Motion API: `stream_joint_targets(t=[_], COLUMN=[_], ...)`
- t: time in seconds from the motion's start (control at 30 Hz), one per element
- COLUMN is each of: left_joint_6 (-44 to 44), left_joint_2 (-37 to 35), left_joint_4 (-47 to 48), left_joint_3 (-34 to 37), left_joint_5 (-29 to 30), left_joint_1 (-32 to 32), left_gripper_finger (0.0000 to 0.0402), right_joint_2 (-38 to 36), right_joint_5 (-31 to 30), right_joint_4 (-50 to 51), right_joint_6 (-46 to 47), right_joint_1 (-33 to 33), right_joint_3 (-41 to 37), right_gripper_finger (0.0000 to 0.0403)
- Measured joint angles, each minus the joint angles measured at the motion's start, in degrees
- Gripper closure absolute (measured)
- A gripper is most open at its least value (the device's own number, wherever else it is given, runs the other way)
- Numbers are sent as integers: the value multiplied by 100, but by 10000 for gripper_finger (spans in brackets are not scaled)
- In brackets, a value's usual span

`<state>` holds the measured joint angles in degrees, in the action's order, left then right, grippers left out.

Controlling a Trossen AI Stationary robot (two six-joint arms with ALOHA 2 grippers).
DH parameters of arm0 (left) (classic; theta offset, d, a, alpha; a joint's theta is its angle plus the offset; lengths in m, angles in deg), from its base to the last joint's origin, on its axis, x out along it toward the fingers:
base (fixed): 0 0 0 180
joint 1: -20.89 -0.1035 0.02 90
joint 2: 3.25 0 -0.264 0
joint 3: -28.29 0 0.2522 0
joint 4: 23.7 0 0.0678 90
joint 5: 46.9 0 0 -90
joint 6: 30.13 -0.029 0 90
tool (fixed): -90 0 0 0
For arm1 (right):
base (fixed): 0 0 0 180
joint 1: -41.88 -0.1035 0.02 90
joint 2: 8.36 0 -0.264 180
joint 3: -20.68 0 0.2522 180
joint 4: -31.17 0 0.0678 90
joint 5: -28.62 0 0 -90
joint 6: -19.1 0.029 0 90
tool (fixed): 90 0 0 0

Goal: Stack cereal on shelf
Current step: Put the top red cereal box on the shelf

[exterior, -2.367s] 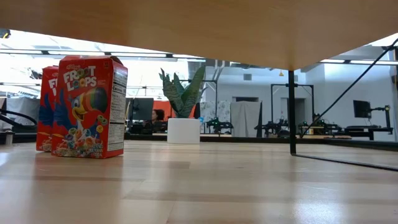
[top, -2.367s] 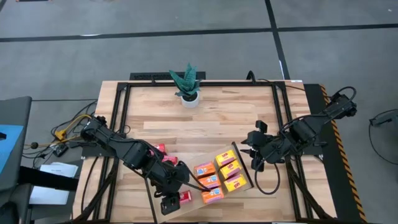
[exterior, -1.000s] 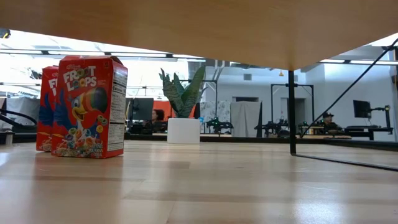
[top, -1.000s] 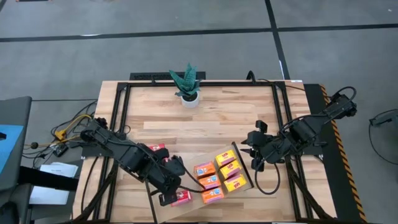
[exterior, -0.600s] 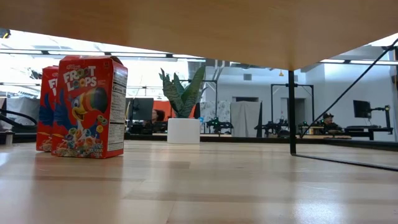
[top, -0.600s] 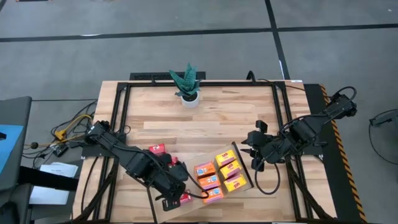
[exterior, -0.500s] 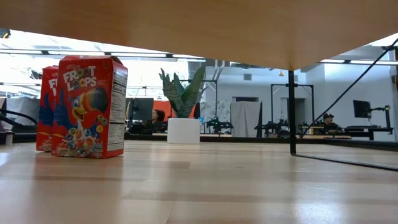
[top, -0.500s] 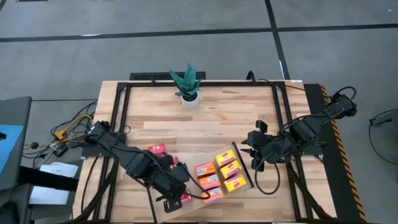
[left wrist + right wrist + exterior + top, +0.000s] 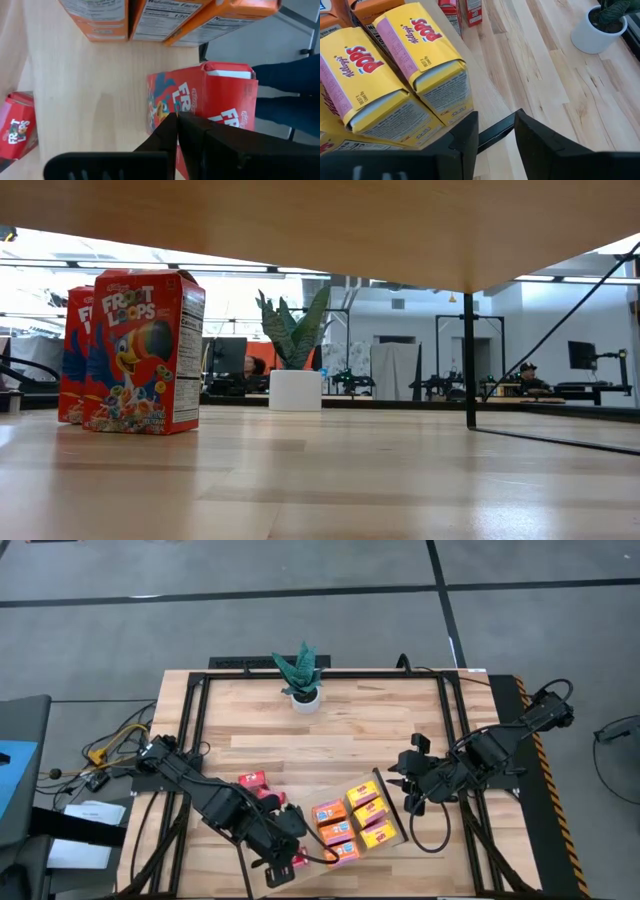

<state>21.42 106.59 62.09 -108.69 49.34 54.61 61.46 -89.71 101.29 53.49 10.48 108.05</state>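
The shelf (image 9: 90, 90) is a light-wood board raised over the table's near middle. Orange cereal boxes (image 9: 335, 822) and yellow ones (image 9: 368, 805) lie on it. A red cereal box (image 9: 205, 95) stands on its left part, with my left gripper (image 9: 176, 117) shut and its tips against it. Two more red boxes (image 9: 145, 350) stand on the tabletop. My right gripper (image 9: 495, 132) hangs open by the shelf's right end, beside the yellow boxes (image 9: 395, 65). A black rail (image 9: 492, 131) shows between its fingers. Whether they touch it I cannot tell. My left gripper sets its shut fingertips (image 9: 170, 125) against the printed face (image 9: 165, 102) of the red box. It comes slanting down from the table's left. The box stands upright on the shelf board. The fingers hide the exact spot of touch.
A potted plant (image 9: 303, 680) stands at the table's far middle. Black frame rails (image 9: 195, 730) run along the table's left and right sides. Bare tabletop lies between the plant and the shelf. A person's dark blue trouser legs (image 9: 290, 95) show beyond the near edge.
My left gripper has barely moved, but has gone from half open to shut. The red box has slid a little toward the orange boxes.
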Motion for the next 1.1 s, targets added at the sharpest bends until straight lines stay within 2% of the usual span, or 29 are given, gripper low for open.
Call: stream_joint_targets(t=[0.2,0.4,0.73,1.1], left_joint_6=[-79,-142,-513,-804], left_joint_2=[0,2,70,189], left_joint_4=[52,673,422,381], left_joint_3=[0,0,15,67], left_joint_5=[-136,49,215,393], left_joint_1=[-39,-66,-24,-28], left_gripper_finger=[401,401,401,401], right_joint_2=[0,0,0,0], right_joint_5=[0,0,0,0], right_joint_4=[0,0,2,2], right_joint_6=[-9,-9,6,8], right_joint_1=[0,0,0,0], right_joint_3=[0,0,0,0], right_gripper_finger=[245,250,262,250])
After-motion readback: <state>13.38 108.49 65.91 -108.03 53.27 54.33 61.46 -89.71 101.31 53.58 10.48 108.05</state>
